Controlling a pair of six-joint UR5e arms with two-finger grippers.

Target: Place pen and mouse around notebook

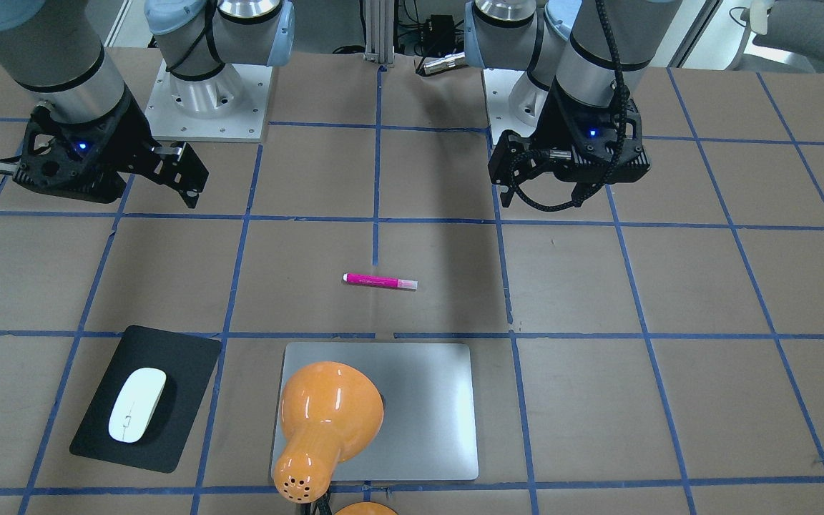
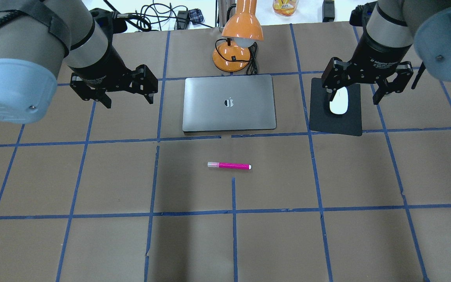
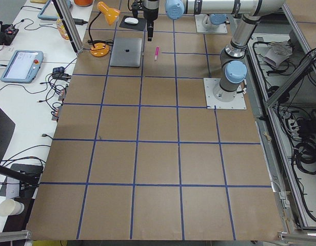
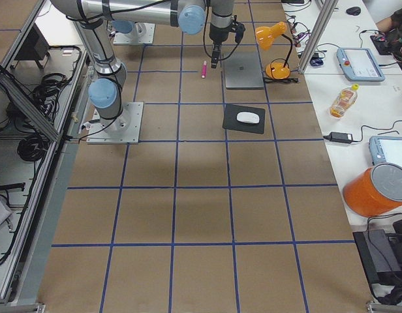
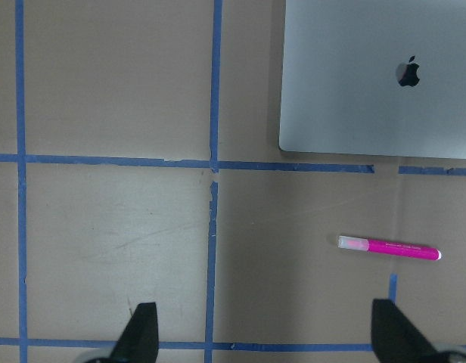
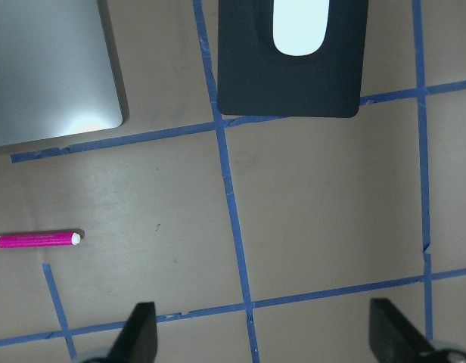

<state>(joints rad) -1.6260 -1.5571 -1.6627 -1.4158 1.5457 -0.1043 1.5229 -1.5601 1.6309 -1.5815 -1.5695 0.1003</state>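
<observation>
The silver notebook [image 2: 229, 113] lies flat at the far middle of the table. Nearer the robot, apart from the notebook's near edge, lies the pink pen [image 2: 229, 165], pale cap end toward the left arm's side. The white mouse [image 2: 339, 103] rests on a black mat [image 2: 337, 123] just right of the notebook. Nearer me than that mat hangs my right gripper [image 2: 353, 100], open and holding nothing. My left gripper [image 2: 128, 102] hovers open and empty to the left of the notebook. The left wrist view has the pen [image 5: 388, 247] ahead and to the right of the open fingers.
An orange desk lamp [image 2: 238, 39] stands behind the notebook, and in the front-facing view its shade [image 1: 326, 415] covers part of the lid. Blue tape lines grid the brown table [image 2: 92, 243]. Cables and a bottle sit beyond the far edge.
</observation>
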